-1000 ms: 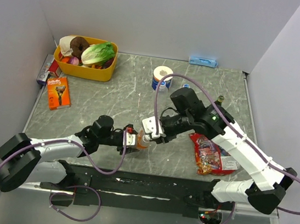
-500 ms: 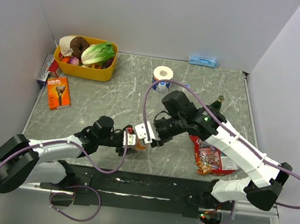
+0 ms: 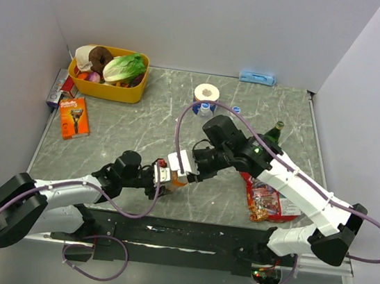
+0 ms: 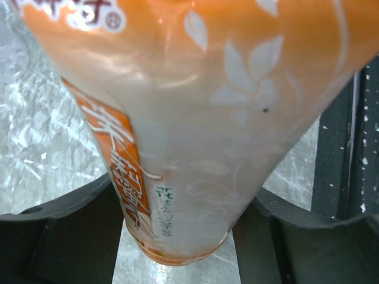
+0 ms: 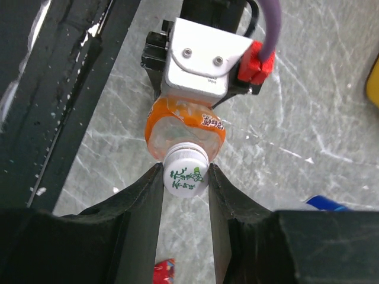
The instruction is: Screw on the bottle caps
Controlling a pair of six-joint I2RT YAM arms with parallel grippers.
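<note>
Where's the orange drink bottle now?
Top view, front centre: the clear plastic orange-labelled bottle sits in the left claw, the right claw closed on its white cap.

You're looking at a robotics lab test cell. Plain white wall panels box in a grey marbled tabletop on three sides. Two black-and-white robot arms are bolted to a black metal rail at its near edge, with purple cables looping loose. The goods lie scattered like mismatched props: a yellow plastic tub holding lettuce and a doughnut, an orange razor pack, a white toilet roll and a red snack packet.
</note>
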